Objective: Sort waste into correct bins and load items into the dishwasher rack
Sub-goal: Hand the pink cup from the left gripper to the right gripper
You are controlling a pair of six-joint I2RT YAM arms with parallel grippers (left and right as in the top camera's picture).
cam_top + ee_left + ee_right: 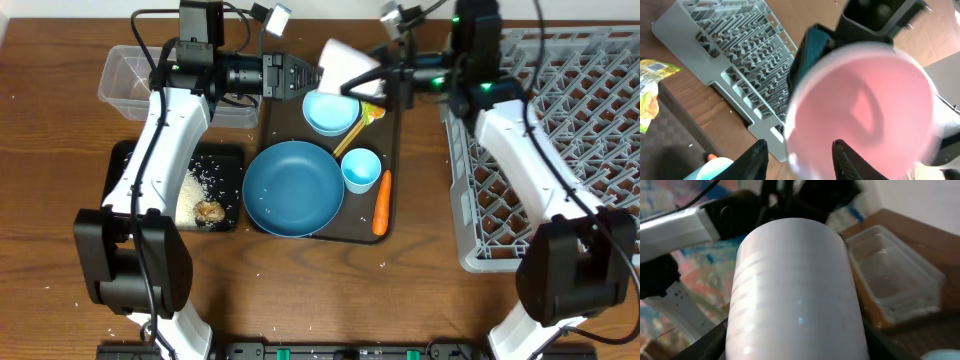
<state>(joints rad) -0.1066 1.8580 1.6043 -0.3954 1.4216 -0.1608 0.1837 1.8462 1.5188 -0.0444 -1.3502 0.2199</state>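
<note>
Right gripper (pixel 794 341) clasps the pink cup (pixel 345 63) across its side. Left gripper (pixel 800 157) stands parted astride the rim. The cup hangs at far centre, axis left–right, mouth leftward. The dishwasher rack (pixel 590 130) lies rightward, nearer the right arm.

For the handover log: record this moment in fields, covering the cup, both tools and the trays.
pink cup: in the air between both tools, above the serving tray
left tool: open, at the cup's mouth
right tool: shut on the cup's side
serving tray: large blue bowl, small blue bowl, light-blue cup, carrot, wrapper
black tray: rice, brown lump
</note>
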